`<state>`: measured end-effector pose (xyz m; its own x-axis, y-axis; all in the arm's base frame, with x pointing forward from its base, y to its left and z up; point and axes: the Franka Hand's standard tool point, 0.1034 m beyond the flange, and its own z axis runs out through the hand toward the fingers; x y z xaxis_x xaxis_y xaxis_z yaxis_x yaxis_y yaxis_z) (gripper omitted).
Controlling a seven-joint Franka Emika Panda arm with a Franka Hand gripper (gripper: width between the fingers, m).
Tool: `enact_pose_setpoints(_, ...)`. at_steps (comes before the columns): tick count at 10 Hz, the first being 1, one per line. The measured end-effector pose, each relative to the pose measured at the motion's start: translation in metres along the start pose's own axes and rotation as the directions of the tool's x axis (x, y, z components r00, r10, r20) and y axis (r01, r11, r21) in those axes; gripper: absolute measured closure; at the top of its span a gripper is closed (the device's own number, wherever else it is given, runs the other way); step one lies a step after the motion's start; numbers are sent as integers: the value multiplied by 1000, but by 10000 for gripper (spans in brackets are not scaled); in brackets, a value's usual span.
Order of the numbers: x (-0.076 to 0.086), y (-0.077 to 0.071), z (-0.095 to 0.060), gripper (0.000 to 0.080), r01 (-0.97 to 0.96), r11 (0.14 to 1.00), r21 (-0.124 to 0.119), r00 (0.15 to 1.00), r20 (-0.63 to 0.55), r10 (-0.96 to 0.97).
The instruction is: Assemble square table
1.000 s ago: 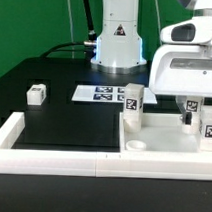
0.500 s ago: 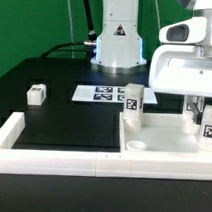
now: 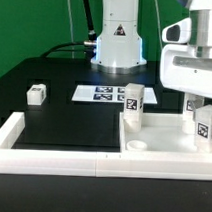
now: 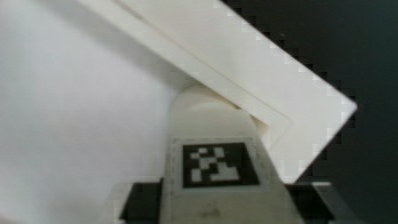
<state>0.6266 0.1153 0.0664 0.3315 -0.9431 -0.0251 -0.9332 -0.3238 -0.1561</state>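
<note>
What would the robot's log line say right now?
gripper: shut on leg | leg position: at table top corner | contact: cannot tell | spare leg block: lying apart

White glossy robot arm base (image 3: pixel 118 50); black triangular warning label (image 3: pixel 119 32) at its centre, grey ring at six o'clock. White boxy gripper (image 3: pixel 202 118), dark fingers (image 4: pixel 150 200).

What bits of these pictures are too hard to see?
- Exterior view: the tabletop is cut off on its right side by the picture's edge.
- Wrist view: the leg in the gripper hides whatever lies under it.
- Exterior view: the lone leg block has a tag too small to read.
</note>
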Motion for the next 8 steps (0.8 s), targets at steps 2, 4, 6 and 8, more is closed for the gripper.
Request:
enact_pose_setpoints(2, 0, 1, 0, 509, -193, 981, 12, 980, 42, 192)
enact_pose_setpoints(4, -1, 1, 1, 497, -204, 979, 12, 978, 41, 203)
enact_pose_setpoints(6, 1, -6, -3, 277, 111, 993, 40, 994, -1, -111)
enact_pose_setpoints(8, 16, -14, -9, 160, 487, 870, 73, 873, -37, -486)
